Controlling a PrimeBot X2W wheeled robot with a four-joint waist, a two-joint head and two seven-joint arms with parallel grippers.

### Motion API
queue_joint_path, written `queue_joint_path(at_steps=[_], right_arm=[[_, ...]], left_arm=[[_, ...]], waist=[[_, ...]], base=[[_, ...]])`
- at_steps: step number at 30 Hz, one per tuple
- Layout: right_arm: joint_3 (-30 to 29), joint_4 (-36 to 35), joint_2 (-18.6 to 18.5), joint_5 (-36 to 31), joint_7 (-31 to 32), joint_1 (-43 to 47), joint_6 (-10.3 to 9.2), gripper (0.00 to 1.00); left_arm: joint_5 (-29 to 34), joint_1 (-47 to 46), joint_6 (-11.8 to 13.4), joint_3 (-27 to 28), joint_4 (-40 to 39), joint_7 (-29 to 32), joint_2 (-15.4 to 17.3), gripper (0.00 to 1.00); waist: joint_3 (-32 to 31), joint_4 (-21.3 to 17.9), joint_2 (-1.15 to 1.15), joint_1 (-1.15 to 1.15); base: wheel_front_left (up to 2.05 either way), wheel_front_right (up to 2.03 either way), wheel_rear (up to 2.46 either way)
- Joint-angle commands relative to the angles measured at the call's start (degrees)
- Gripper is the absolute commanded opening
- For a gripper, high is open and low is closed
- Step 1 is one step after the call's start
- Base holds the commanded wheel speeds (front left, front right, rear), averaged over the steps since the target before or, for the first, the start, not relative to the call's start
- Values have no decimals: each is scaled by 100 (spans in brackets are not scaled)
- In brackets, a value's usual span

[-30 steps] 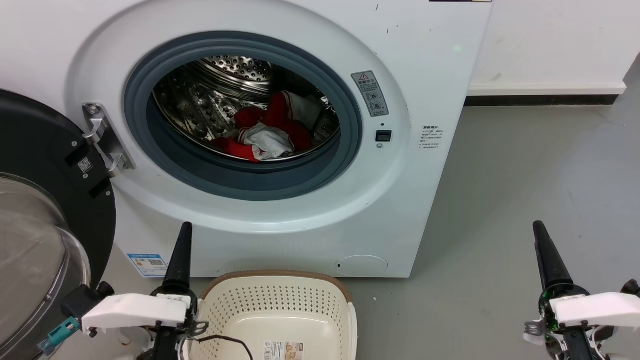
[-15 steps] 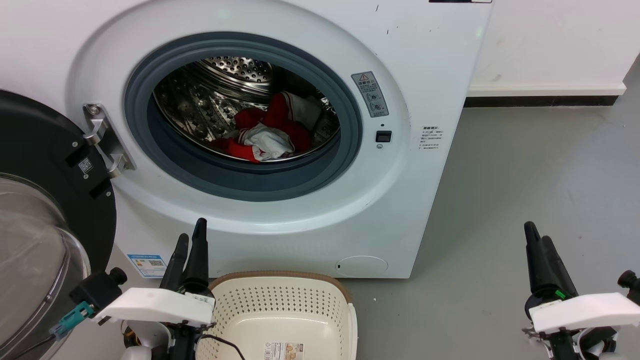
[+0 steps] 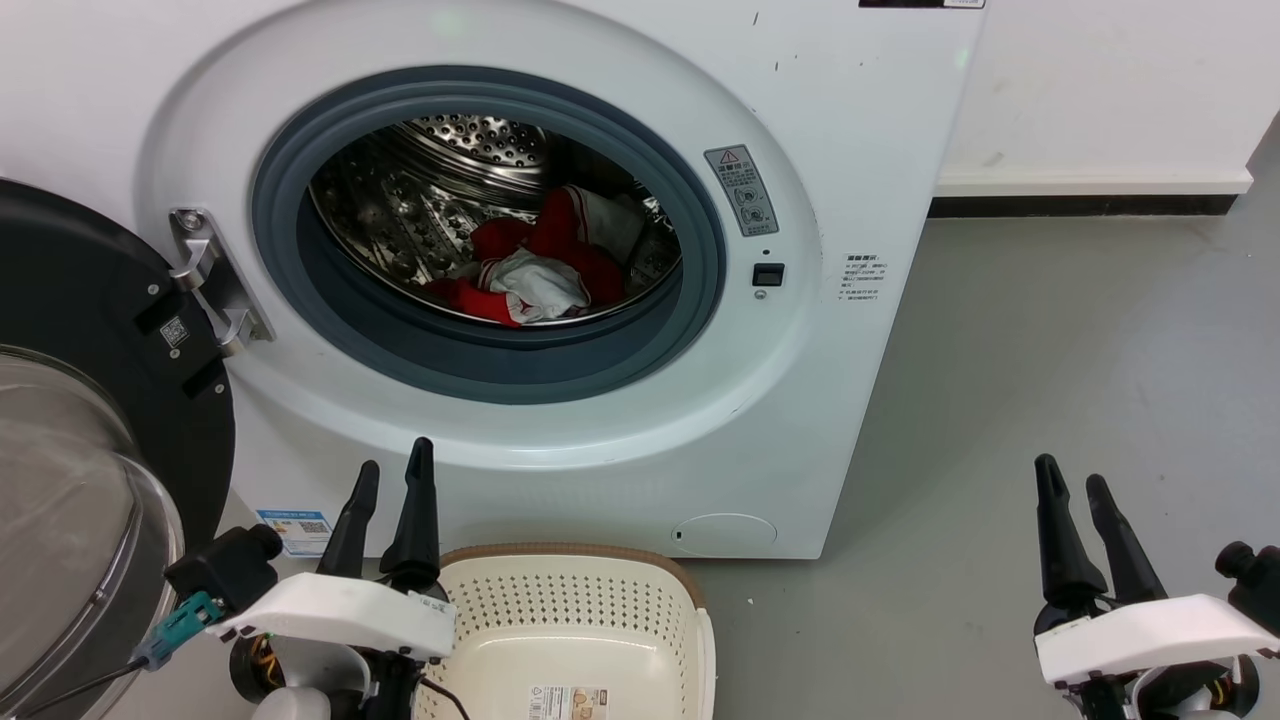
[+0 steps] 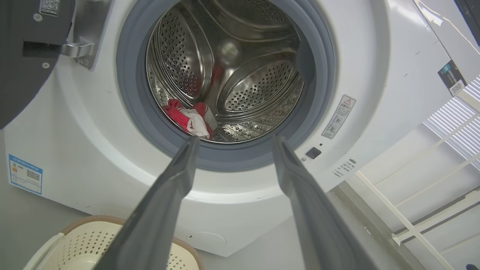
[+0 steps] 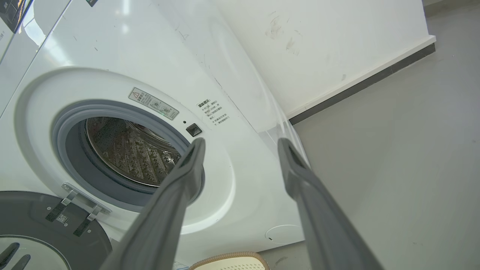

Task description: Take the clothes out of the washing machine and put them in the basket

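Clothes (image 3: 530,275) in drum (image 3: 420,200), far from L hand (image 3: 396,455)

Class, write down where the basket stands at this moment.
In the head view the basket stands on the floor at bottom centre, directly in front of the washing machine and just right of the left gripper.

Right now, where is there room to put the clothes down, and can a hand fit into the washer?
The basket is bare inside. The grey floor right of the washing machine is free too. The round opening is wide, with space above the clothes. It's crowded on the left, by the open door.
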Motion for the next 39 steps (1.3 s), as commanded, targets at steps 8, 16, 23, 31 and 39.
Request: queue_joint_path(at_steps=[8, 16, 23, 31, 39], right_arm=[[29, -60, 0, -702, -176, 70, 0, 100], [39, -82, 1, -1228, -265, 116, 0, 100], [51, -109, 2, -1670, -318, 166, 0, 100], [74, -154, 3, -2148, -397, 196, 0, 100], [85, -201, 4, -2574, -449, 241, 0, 100]], left_arm=[[728, -170, 71, -105, -30, -172, 84, 100], [1224, -159, 126, -158, 6, -298, 112, 100], [1632, -153, 160, -205, 3, -397, 129, 100], [2062, -140, 204, -250, 18, -510, 136, 100], [2468, -143, 244, -279, 27, -612, 140, 100]], waist=[[-14, 0, 0, 0], [-25, 0, 0, 0], [-27, 9, 0, 0], [-29, 10, 0, 0], [-31, 20, 0, 0]], base=[[0, 0, 0], [0, 0, 0], [0, 0, 0], [0, 0, 0], [0, 0, 0]])
